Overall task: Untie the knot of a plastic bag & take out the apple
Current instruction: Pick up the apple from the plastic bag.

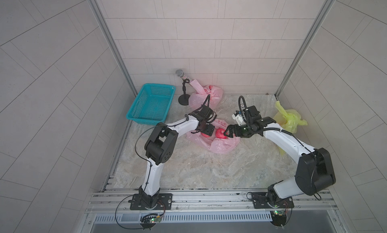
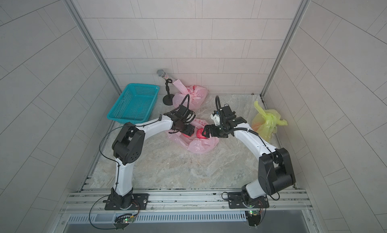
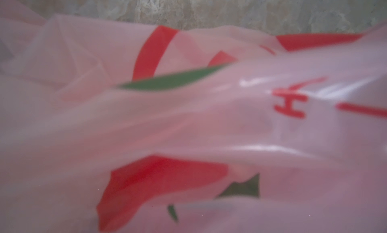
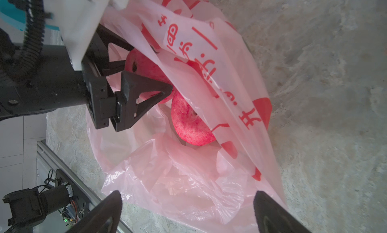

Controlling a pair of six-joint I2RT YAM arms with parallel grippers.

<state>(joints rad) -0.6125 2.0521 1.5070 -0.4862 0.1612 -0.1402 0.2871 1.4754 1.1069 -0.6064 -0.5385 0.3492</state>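
On the table (image 1: 188, 169) lies the pink bag (image 1: 219, 146), its mouth open, with two apples inside. The right gripper (image 1: 225, 133) holds its jaws spread wide just beside the nearer apple (image 1: 219, 133). The left gripper (image 4: 150, 68) reaches into the bag, jaws spread to both sides of the other apple (image 4: 144, 75); if they press it, I cannot tell. Farther back stand a blue basket (image 1: 161, 87), a microphone (image 1: 179, 73) and a second pink bag (image 1: 206, 94).
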